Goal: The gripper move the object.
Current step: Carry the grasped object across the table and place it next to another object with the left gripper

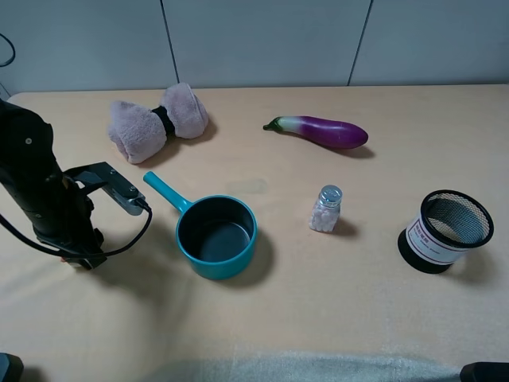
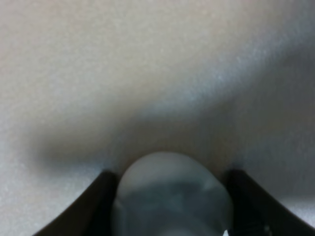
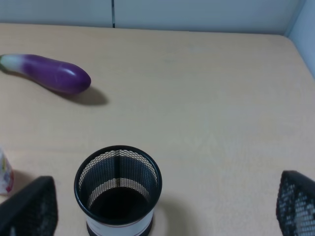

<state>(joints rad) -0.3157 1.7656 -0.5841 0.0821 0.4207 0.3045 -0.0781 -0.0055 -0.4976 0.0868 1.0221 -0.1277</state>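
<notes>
My left gripper [image 1: 79, 259] points straight down at the table at the left, beside the teal pot [image 1: 216, 235]. In the left wrist view its black fingers [image 2: 96, 209] press on both sides of a small rounded pale blue-green duck [image 2: 172, 196], close above the table and blurred. The left gripper [image 2: 171, 173] is shut on it. In the high view the duck is hidden under the arm. My right gripper [image 3: 167, 187] is open and empty, its fingers [image 3: 29, 209] wide apart above the black mesh cup [image 3: 118, 189].
The teal pot's handle [image 1: 165, 192] points toward the left arm. A clear salt shaker [image 1: 326, 209], a purple eggplant [image 1: 326, 131], a pink bow-shaped cloth [image 1: 157, 121] and the mesh cup [image 1: 445, 231] stand on the tan table.
</notes>
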